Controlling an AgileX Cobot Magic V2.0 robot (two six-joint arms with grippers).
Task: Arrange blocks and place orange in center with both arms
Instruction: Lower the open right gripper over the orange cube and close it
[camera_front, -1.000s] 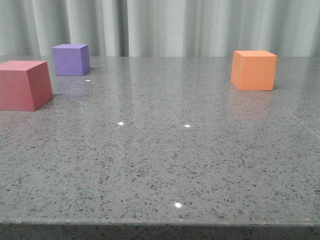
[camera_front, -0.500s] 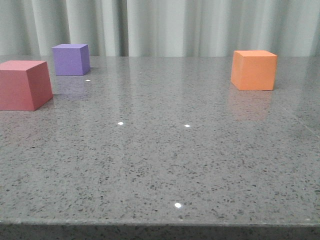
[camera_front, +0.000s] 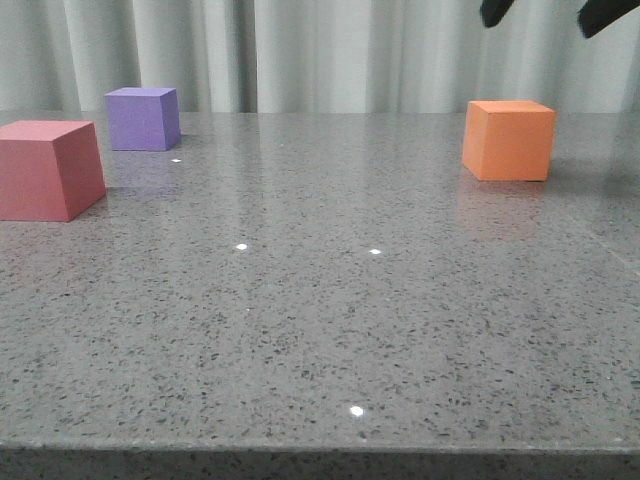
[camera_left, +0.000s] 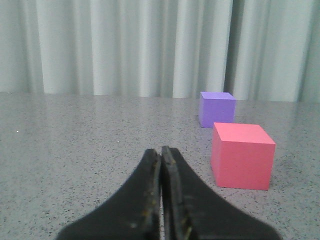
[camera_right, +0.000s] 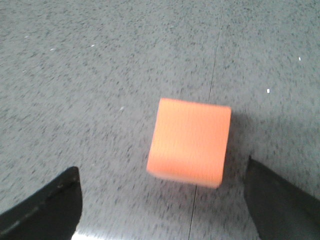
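— Front view: where's the right hand (camera_front: 545, 12)?
— Spread wide, high above the orange cube (camera_front: 508, 140) on the desk (camera_front: 320, 320).
— And the left hand (camera_left: 161, 165)?
— Closed, empty; red-pink cube (camera_front: 48, 168) near, purple cube (camera_front: 143, 118) behind it.

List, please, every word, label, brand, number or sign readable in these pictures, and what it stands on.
None. The orange cube, the red-pink cube and the purple cube have plain unmarked faces; the table, curtain and both grippers bear no legible text either.
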